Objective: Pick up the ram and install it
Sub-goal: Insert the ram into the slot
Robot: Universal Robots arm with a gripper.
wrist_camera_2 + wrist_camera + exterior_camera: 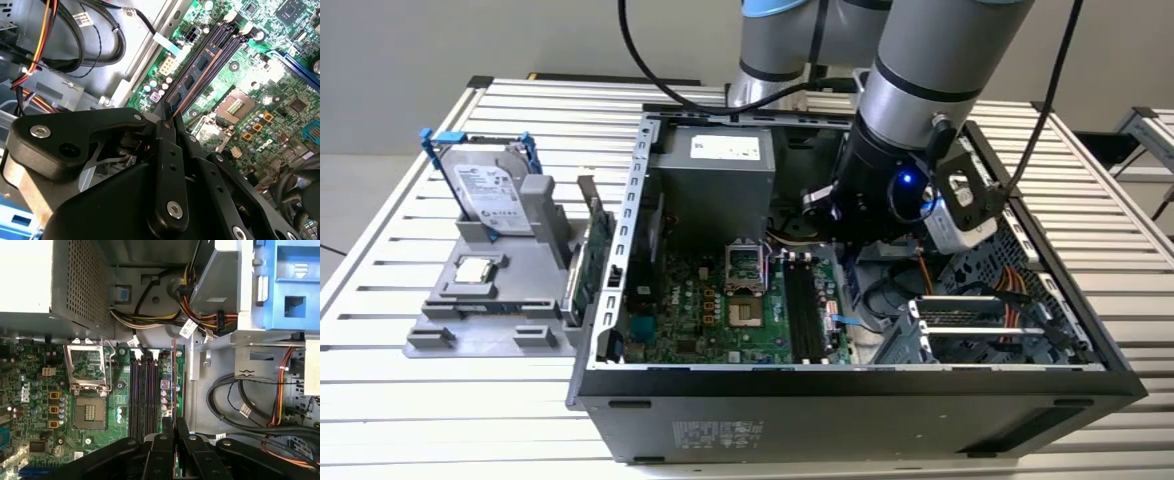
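The black gripper (169, 112) has its fingers pinched on the top edge of the long, narrow, dark ram stick (192, 80), which stands upright next to the black memory slots (145, 390) beside the silver processor socket (87, 371). It looks light, stiff and fragile; edges are the safest hold.

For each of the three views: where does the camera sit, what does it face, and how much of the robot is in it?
Exterior view: off the arm, looking down into the open computer case; the arm is visible.
First wrist view: on the wrist, facing the motherboard; end effector shut on the ram.
Second wrist view: on the wrist, oblique; same end effector, ram, motherboard.
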